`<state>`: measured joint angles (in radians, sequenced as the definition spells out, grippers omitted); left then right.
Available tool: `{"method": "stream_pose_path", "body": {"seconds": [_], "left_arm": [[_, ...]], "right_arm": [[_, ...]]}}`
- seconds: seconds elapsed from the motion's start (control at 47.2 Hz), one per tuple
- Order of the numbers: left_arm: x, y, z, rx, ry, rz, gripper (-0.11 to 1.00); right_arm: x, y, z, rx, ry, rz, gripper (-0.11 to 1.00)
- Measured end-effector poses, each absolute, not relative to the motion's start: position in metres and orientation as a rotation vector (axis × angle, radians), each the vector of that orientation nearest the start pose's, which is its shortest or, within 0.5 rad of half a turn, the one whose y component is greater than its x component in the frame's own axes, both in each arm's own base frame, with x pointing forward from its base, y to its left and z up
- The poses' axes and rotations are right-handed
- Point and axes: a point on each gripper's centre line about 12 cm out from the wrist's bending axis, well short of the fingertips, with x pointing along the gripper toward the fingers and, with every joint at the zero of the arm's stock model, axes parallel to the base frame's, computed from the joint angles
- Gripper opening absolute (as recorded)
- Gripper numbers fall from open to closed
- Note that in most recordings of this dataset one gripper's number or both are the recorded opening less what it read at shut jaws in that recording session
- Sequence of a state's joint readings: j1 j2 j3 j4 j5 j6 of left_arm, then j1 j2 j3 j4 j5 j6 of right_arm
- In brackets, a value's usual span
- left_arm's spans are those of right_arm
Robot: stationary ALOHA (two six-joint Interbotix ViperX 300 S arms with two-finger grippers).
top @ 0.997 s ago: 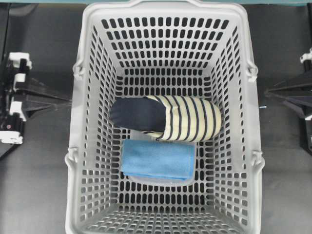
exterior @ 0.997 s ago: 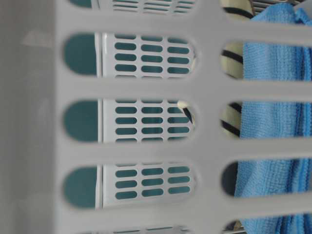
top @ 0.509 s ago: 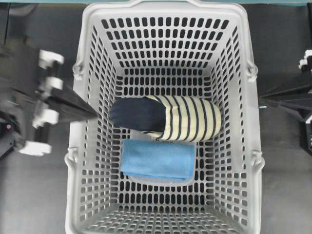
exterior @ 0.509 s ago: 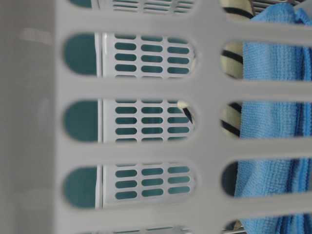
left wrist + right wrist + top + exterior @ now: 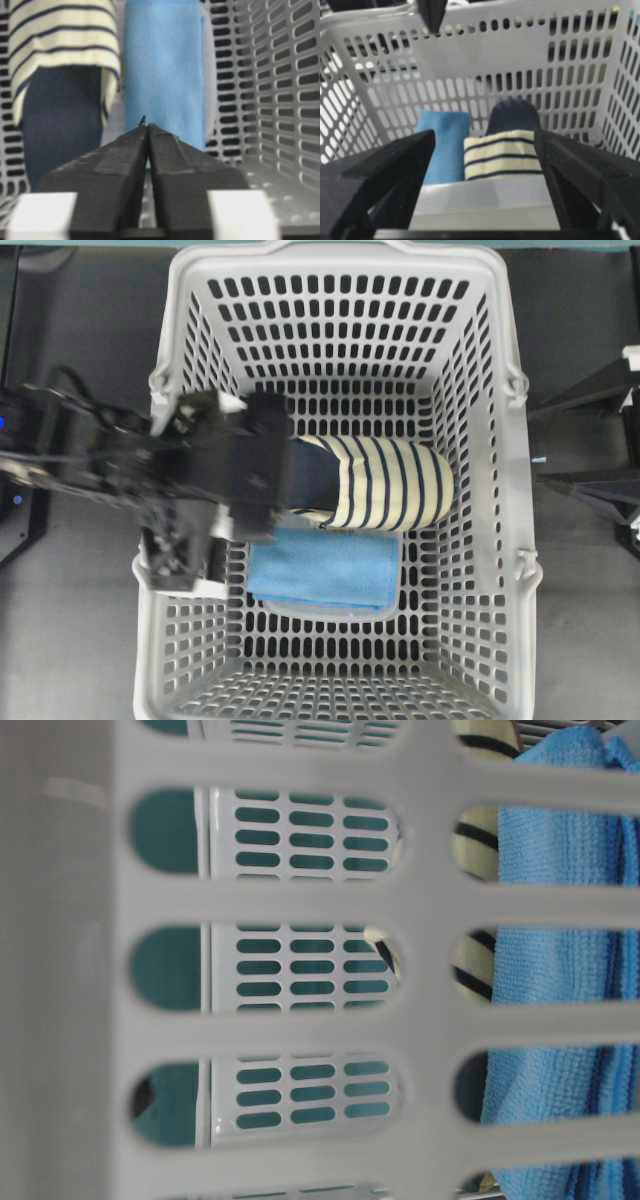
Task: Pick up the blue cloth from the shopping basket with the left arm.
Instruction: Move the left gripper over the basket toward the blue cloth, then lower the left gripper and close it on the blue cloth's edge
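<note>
The left claw (image 5: 147,131) is pressed fully closed with nothing between its fingers, poised over the left part of the shopping basket (image 5: 520,570). The blue cloth (image 5: 322,568) lies flat on a clear plastic container, touching the striped slipper (image 5: 385,484). The right claw (image 5: 485,145) gapes wide outside, holding nothing.

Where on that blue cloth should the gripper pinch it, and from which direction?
Probably the blue cloth's near short edge, from above. It lies flat on a clear plastic container in the shopping basket, the slipper crowding one long side, so a side approach looks blocked. The left gripper, now shut, must open first.
</note>
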<state>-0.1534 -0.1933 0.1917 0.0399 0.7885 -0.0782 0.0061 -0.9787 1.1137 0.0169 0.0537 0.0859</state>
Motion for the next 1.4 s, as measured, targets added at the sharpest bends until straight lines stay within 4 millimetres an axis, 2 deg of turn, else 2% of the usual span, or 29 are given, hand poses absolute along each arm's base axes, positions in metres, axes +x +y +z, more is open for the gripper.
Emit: {"method": "stream_pose_path", "body": {"seconds": [0.042,0.212,0.254,0.318,0.466,0.657,0.869,1.039,1.272,1.399], "left_arm": [[0.386,-0.057,0.348,0.022,0.803,-0.097,0.21],[0.407,-0.061,0.333,0.018,0.879,-0.089,0.72],[0.412,-0.064,0.327,0.022,0.895,-0.093,0.82],[0.418,-0.068,0.315,0.028,0.923,-0.097,0.90],[0.433,-0.074,0.286,0.033,0.966,-0.102,0.85],[0.447,-0.083,0.255,0.043,0.996,-0.113,0.86],[0.452,-0.085,0.230,0.047,1.017,-0.115,0.86],[0.450,-0.084,0.203,0.053,1.074,-0.111,0.86],[0.445,-0.084,0.195,0.057,1.089,-0.112,0.81],[0.445,-0.084,0.194,0.061,1.092,-0.114,0.63]], "right_arm": [[0.198,0.001,0.282,0.104,0.186,-0.006,0.76],[0.197,0.000,0.283,0.101,0.179,-0.010,0.76],[0.198,0.000,0.283,0.103,0.176,-0.010,0.76],[0.197,0.000,0.283,0.103,0.178,-0.010,0.76],[0.198,0.000,0.283,0.103,0.176,-0.010,0.76],[0.198,0.000,0.284,0.104,0.175,-0.007,0.76],[0.197,0.003,0.282,0.101,0.186,0.008,0.76],[0.197,0.003,0.282,0.102,0.188,0.008,0.76],[0.197,0.003,0.282,0.102,0.189,0.008,0.75],[0.197,0.003,0.282,0.101,0.189,0.008,0.75]]}}
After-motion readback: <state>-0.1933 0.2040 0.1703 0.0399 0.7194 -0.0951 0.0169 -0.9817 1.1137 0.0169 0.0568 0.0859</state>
